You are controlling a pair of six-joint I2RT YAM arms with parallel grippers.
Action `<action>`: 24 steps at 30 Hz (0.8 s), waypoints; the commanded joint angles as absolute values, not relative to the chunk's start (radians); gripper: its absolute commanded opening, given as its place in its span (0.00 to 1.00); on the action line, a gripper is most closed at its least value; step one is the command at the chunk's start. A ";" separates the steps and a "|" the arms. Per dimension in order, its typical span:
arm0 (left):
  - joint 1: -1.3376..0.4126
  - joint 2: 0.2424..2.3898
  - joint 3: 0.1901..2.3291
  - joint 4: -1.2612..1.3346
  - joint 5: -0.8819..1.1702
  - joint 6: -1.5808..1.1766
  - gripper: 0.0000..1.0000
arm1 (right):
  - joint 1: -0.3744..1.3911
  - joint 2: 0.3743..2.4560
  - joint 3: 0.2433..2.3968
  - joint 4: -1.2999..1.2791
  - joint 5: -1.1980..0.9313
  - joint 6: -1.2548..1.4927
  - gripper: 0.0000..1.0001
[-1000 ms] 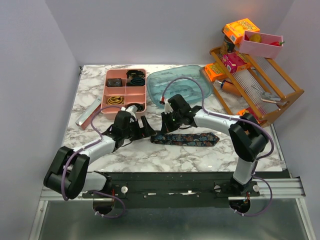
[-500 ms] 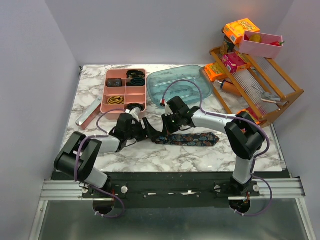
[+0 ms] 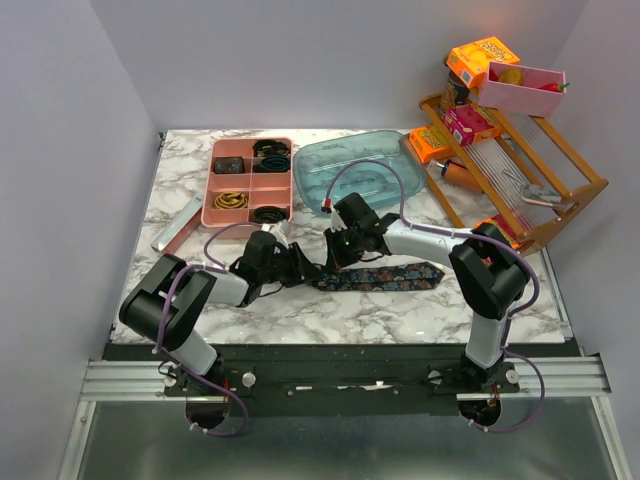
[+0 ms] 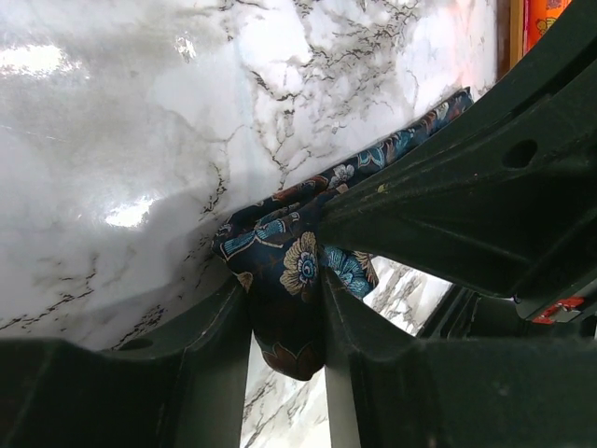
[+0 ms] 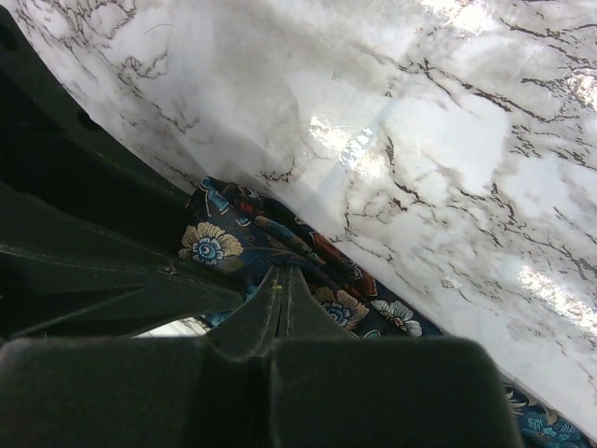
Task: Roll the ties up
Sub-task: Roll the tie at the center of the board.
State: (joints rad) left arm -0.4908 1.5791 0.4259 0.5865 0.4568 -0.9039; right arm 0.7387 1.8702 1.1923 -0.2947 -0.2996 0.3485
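We see one tie (image 3: 385, 276) lying flat on the marble table (image 3: 400, 320). It is nearer to the arm bases than the pink tray (image 3: 268, 186) and just past that tray's near right corner, and its length runs off to the right. Both arms meet at the tie's end closest to the pink tray. There the left gripper (image 3: 300, 268) lies low over the table with a finger on each side of the fabric. In its wrist view the end of the tie is folded over and bunched between the two fingers (image 4: 201, 364), touching both, so we read it as pinched. The right gripper (image 3: 335, 257) comes in from the far side, between the tie and the blue-green tray. Its fingers are pressed together with only a thin seam between them, and the tip rests on the printed fabric just beside the fold. We cannot tell whether any cloth is caught in that seam. Several of the pink tray's compartments hold coils, mostly dark and one yellowish. A blue-green tray (image 3: 315, 165) sits just to its right, and a wooden rack (image 3: 540, 190) stands farther right.
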 commanded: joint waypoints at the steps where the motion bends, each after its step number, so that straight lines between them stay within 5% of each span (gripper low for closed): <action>1: -0.500 1.568 0.417 0.598 0.413 -0.907 0.37 | 0.746 1.868 1.186 -0.316 -0.267 0.354 0.01; 24: -0.457 1.425 0.492 0.332 0.164 -0.756 0.35 | 0.746 1.818 1.267 -0.304 -0.267 0.328 0.01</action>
